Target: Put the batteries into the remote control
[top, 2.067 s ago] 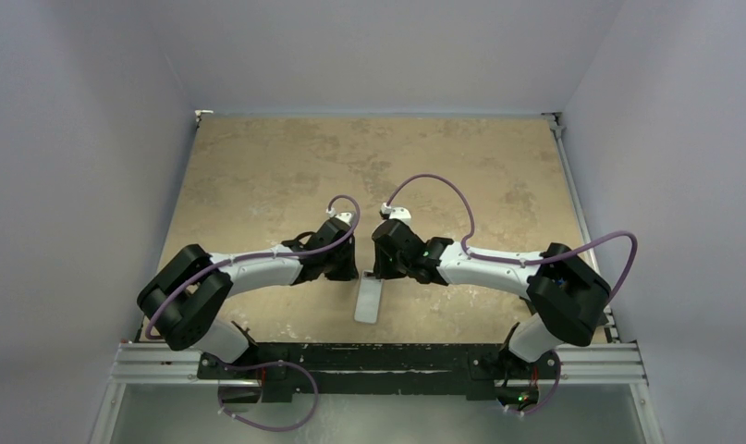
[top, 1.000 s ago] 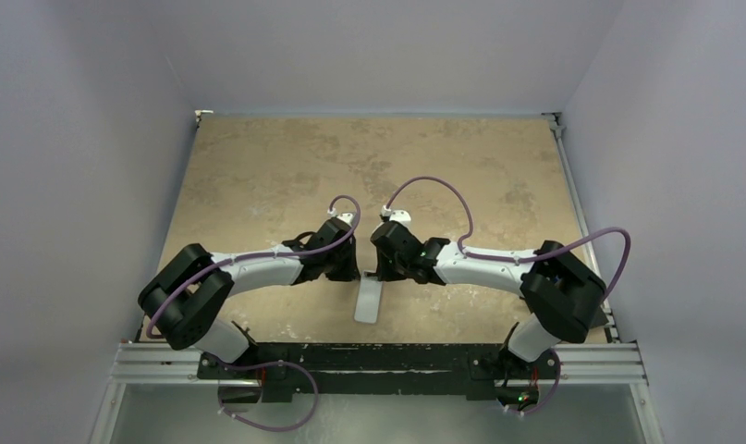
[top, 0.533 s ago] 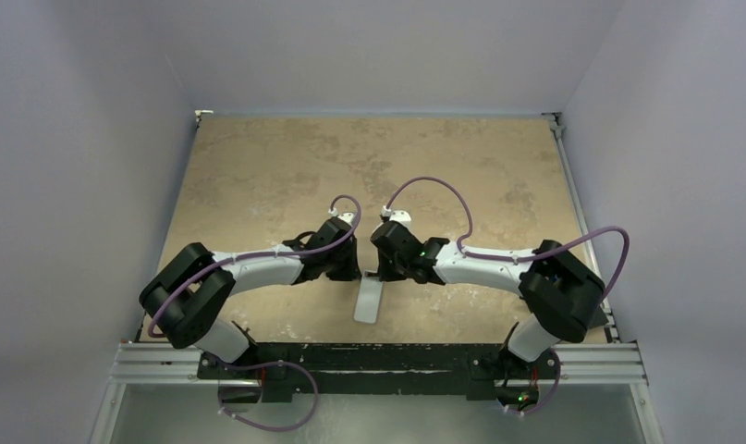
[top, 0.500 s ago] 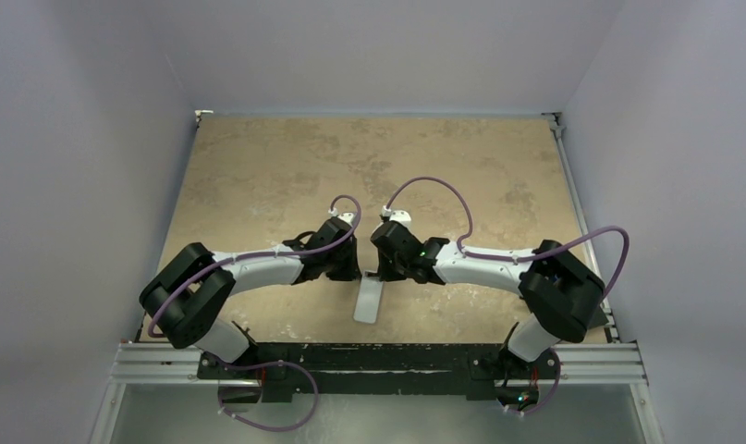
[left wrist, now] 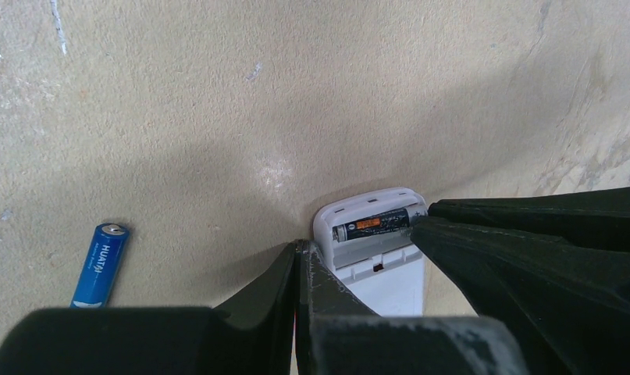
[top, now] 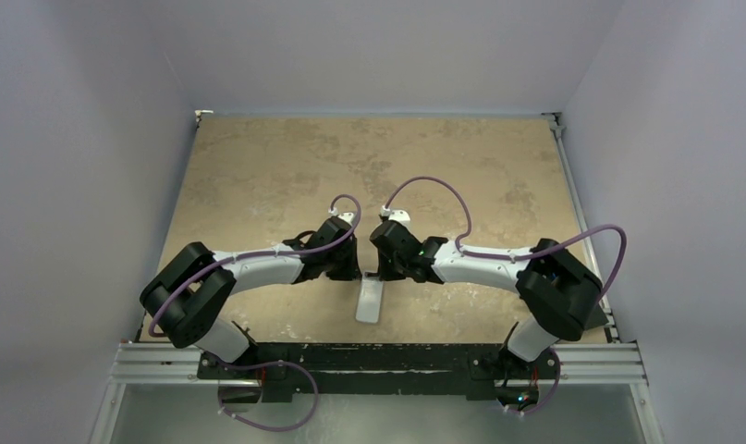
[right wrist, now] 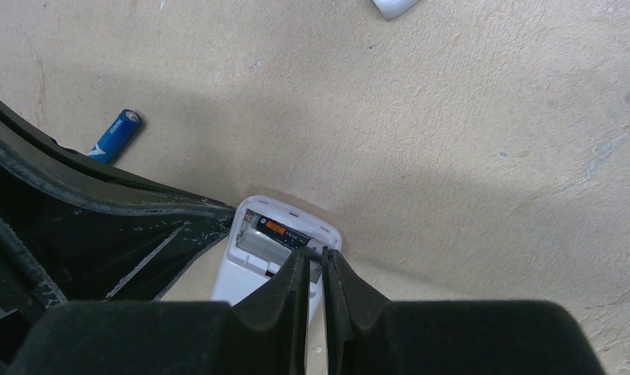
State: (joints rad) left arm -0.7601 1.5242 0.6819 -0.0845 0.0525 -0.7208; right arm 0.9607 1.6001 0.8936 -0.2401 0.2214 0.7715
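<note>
The blue battery (left wrist: pixel 99 264) is lying loose on the table (top: pixel 286 166), well apart from the remote control (left wrist: pixel 389 287), on the side where the left gripper (left wrist: pixel 300 248) is working. That gripper's jaws are closed together on nothing, and its tips are touching the remote control's edge beside the open compartment. The dark battery (left wrist: pixel 371 225) is lying in the compartment's end slot; full seating cannot be confirmed. The right gripper (right wrist: pixel 316 256), jaws drawn to a thin slit and gripping nothing visible, is bearing on that battery's end. Likely hazards: uneven pressure from either gripper is threatening to slide or pivot the unclamped remote control, and an off-centre push is liable to pop the dark battery out. The white cover piece (right wrist: pixel 393 6) is lying well beyond the remote control's compartment end.
</note>
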